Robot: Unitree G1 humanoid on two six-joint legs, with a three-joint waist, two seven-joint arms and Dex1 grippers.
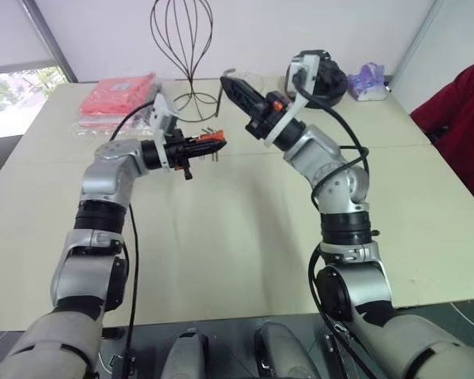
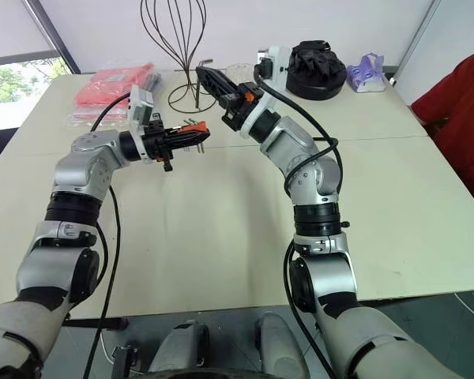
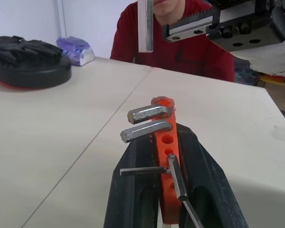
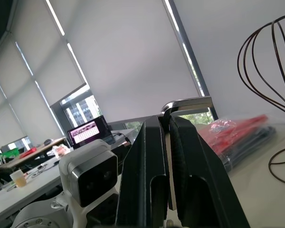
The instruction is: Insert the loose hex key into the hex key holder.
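Over the pale table (image 1: 245, 229), both arms are raised and angled toward each other. The left gripper (image 3: 168, 156) is clamped shut on the hex key holder (image 3: 165, 142), held level above the table with its row of sockets exposed. The right gripper (image 4: 167, 128) is closed tight on the loose hex key (image 4: 187, 103), its bent end sticking out past the fingertips; in the head views this gripper (image 1: 235, 88) sits higher than the holder (image 1: 211, 141) and apart from it. The biggest risk appears to be misalignment: both parts hang in mid-air on separate arms, so a small tilt of either wrist could send the key's tip against the plastic face instead of into an empty socket. A hard push off-centre could then twist the holder in the left grip or slide the thin key between the right fingers. A lesser hazard is fouling the keys already seated (image 3: 147, 121), which jut out near the free holes. The left wrist view alone shows which sockets are empty, and the straight shank of the key (image 3: 146, 23) hanging above them. The right wrist view alone shows how the key is pinched at its bend. The head views give the overall gap between the two grippers.
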